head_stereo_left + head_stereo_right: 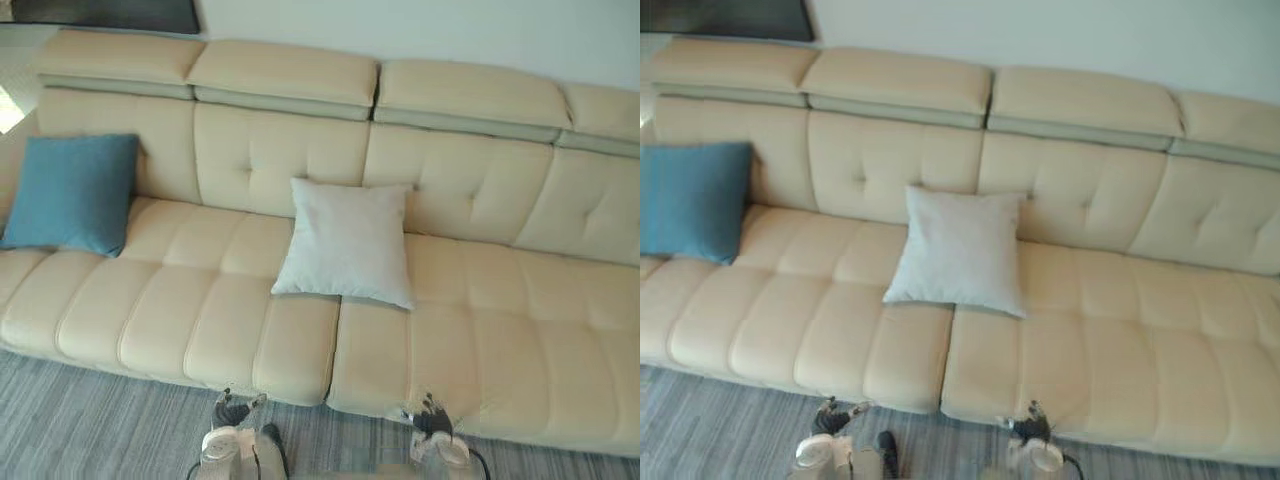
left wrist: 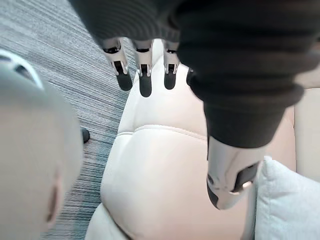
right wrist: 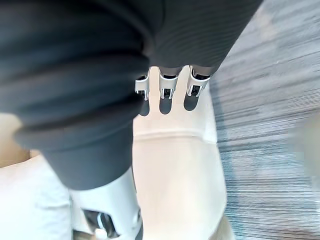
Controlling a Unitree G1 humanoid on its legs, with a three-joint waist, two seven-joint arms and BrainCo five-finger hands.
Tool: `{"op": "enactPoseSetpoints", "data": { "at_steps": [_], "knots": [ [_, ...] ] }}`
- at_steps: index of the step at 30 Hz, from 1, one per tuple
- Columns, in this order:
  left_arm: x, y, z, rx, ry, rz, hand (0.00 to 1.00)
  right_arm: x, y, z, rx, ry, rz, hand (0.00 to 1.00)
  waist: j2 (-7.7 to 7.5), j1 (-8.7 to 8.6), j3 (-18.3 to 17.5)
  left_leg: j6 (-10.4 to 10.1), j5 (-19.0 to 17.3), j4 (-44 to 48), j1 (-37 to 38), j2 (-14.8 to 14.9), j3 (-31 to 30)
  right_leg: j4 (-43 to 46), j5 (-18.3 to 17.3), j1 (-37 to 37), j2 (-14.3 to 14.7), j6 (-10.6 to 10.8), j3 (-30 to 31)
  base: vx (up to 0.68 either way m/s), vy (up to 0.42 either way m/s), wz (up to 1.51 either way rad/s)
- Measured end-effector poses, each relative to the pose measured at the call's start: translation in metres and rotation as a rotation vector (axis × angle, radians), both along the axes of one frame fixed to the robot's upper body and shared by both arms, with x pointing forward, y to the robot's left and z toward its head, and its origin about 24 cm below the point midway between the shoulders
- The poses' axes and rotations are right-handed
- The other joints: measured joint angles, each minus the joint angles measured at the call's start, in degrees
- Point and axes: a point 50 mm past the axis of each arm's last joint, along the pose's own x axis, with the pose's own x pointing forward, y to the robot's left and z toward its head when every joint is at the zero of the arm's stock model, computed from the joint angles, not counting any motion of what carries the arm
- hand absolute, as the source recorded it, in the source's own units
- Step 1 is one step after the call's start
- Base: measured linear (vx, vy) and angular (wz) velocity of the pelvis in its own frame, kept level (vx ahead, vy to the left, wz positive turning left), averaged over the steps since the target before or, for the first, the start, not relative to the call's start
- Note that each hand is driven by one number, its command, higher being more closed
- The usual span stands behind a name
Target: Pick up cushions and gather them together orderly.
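**A:** Left eye first. Both hands hang low by the front edge of the sofa (image 1: 200,320), the left hand (image 1: 232,410) and right hand (image 1: 432,418) above the striped grey carpet (image 1: 80,420). The white cushion (image 1: 347,240) leans on the backrest (image 1: 270,150) straight ahead, between the two hands and well beyond them. The blue cushion (image 1: 72,192) is way out past the left hand, propped up at that end of the sofa.

**B:** Right eye any different?

**A:** Nope, same scene. The cushions are well apart and neither hand is touching one.

**B:** Left wrist?

**A:** Its fingers (image 2: 145,80) are straight and loose, the thumb (image 2: 227,180) is off to the side, and it holds nothing. The cream seat (image 2: 160,165) is right under the fingertips, with carpet next to it. A corner of the white cushion sits just past the thumb.

**B:** Right wrist?

**A:** Same deal, its fingers (image 3: 165,92) are relaxed and the hand is empty. The seat front is beneath them and carpet is on the finger side. There's white fabric by the thumb, which looks like the white cushion.
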Motion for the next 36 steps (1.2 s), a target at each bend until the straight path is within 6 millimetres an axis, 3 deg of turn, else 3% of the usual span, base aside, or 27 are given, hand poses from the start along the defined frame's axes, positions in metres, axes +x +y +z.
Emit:
{"op": "enactPoseSetpoints", "data": {
  "at_steps": [3,4,5,6,10,11,12,13,14,15,18,20,27,32,34,35,36],
  "knots": [
    [0.008,-0.008,0.002,-0.002,-0.012,-0.054,0.0,-0.004,-0.008,-0.001,-0.028,0.021,-0.014,0.0,1.4,-0.77,1.57,-2.9,3.47,-2.81,-0.05,1.61,-2.18,-1.4,-0.43,1.0,2.31,-0.77,-3.97,-0.18,-0.175,0.27],
    [0.008,-0.008,0.002,-0.003,-0.012,-0.054,0.0,-0.006,-0.009,-0.002,-0.031,0.027,-0.018,0.0,0.9,-1.15,1.86,-3.11,4.97,-4.34,0.33,1.37,-2.82,-1.04,-0.38,0.7,2.55,-0.85,-4.67,-0.23,-0.239,0.5],
    [0.007,-0.004,0.001,0.009,-0.005,-0.059,0.0,-0.008,-0.005,-0.004,-0.024,0.038,-0.023,0.0,0.03,-2.05,2.17,-4.5,10.09,-10.11,1.89,0.03,-4.86,-1.38,0.4,0.43,2.35,-2.09,-5.92,-0.19,-0.214,0.47],
    [0.007,-0.002,0.002,0.015,-0.005,-0.061,0.0,-0.009,-0.004,-0.005,-0.02,0.043,-0.026,0.0,-0.43,-2.73,2.12,-4.92,10.74,-11.13,1.88,-0.1,-5.71,-2.16,0.7,0.52,2.28,-2.54,-6.78,-0.14,-0.213,0.33],
    [0.012,-0.003,0.004,0.007,-0.022,-0.05,0.0,-0.015,-0.006,-0.008,-0.008,0.067,-0.06,0.0,-0.82,-2.37,2.35,-2.64,-0.85,1.71,1.05,-0.3,-7.7,-2.69,0.59,-1.09,0.88,-5.91,-7.67,-0.06,-0.053,-0.39],
    [0.009,-0.005,0.002,-0.004,-0.007,-0.045,0.0,-0.021,-0.007,-0.01,-0.008,0.079,-0.07,0.0,-0.57,-2.67,2.26,-2.25,-2.8,4.25,1.0,-0.36,-7.92,-2.75,0.57,-1.22,0.52,-5.94,-7.48,-0.15,0.142,-0.57],
    [0.007,-0.01,-0.001,-0.021,0.006,-0.041,0.0,-0.03,-0.014,-0.012,-0.01,0.102,-0.11,0.0,0.8,-2.78,1.6,-2.99,-3.66,4.17,1.17,-1.45,-9.6,-3.09,0.41,-1.42,0.15,-5.92,-6.94,-0.12,0.129,-0.42],
    [0.007,-0.01,-0.001,-0.024,0.009,-0.041,0.0,-0.032,-0.015,-0.013,-0.007,0.107,-0.118,0.0,0.8,-2.81,1.38,-3.16,-3.67,3.55,1.42,-1.96,-9.95,-3.47,0.22,-1.55,0.12,-5.9,-6.69,-0.16,0.139,-0.33],
    [0.004,-0.011,-0.002,-0.028,0.018,-0.039,0.0,-0.041,-0.013,-0.017,0.004,0.135,-0.13,0.0,-0.21,-3.29,0.76,-4.08,-3.3,-1.47,3.04,-4.53,-11.05,-5.99,-0.55,-1.57,-0.89,-6.4,-5.48,-0.12,0.111,0.0],
    [0.005,-0.009,-0.002,-0.023,0.021,-0.048,0.0,-0.052,-0.01,-0.023,0.028,0.184,-0.142,0.0,-1.52,-3.66,0.25,-3.43,0.74,-8.73,4.45,-7.41,-10.66,-9.81,-0.7,-1.68,-2.46,-5.74,-4.49,-0.19,0.158,0.08],
    [-0.003,-0.008,-0.006,-0.021,0.052,-0.051,0.0,-0.065,-0.011,-0.028,0.049,0.233,-0.174,0.0,-0.81,-4.32,-0.32,-3.18,8.07,-23.9,9.53,-10.23,-10.85,-14.67,2.28,-1.24,-2.67,-5.07,-3.78,-0.14,0.106,0.21],
    [-0.01,-0.003,-0.009,-0.008,0.085,-0.062,0.0,-0.068,-0.014,-0.029,0.05,0.238,-0.189,0.0,0.12,-4.76,-0.44,-2.0,10.96,-27.54,10.85,-10.85,-12.35,-17.56,4.08,-0.06,-2.15,-4.74,-3.46,-0.11,0.109,0.05],
    [-0.028,0.012,-0.015,0.014,0.155,-0.065,0.0,-0.07,-0.012,-0.03,0.059,0.247,-0.188,0.0,-1.13,-5.16,-1.3,-0.53,10.01,-27.54,12.5,-12.42,-10.46,-19.91,5.56,1.45,-2.09,-4.14,2.93,0.01,0.072,-0.12],
    [-0.024,0.01,-0.014,0.018,0.15,-0.092,0.0,-0.061,-0.008,-0.028,0.067,0.221,-0.182,0.0,-1.61,-5.3,-1.01,0.09,8.31,-27.19,13.42,-12.18,-3.4,-20.77,8.73,-1.1,-2.03,-3.55,9.24,0.06,0.044,-0.74],
    [-0.022,0.01,-0.014,0.014,0.149,-0.103,0.0,-0.05,-0.003,-0.025,0.078,0.19,-0.174,0.0,-1.26,-5.28,-0.72,-0.54,7.49,-27.16,13.6,-10.19,1.08,-20.59,12.34,-3.83,-1.06,-4.83,4.94,0.02,0.007,-1.26],
    [-0.021,0.01,-0.014,0.016,0.147,-0.106,0.0,-0.043,0.0,-0.024,0.085,0.174,-0.167,0.0,-0.89,-5.21,-0.41,-0.76,7.09,-27.15,14.06,-8.92,4.2,-19.88,12.58,-4.8,-1.75,-8.6,-4.28,0.04,-0.004,-1.45],
    [-0.014,0.008,-0.012,0.018,0.133,-0.119,0.0,-0.041,-0.001,-0.023,0.076,0.17,-0.16,0.0,-1.26,-5.7,0.41,-1.39,6.12,-25.91,15.21,-8.45,7.36,-17.73,10.88,-4.43,-4.66,-9.58,-16.81,0.05,-0.013,-1.16]
  ]
}}
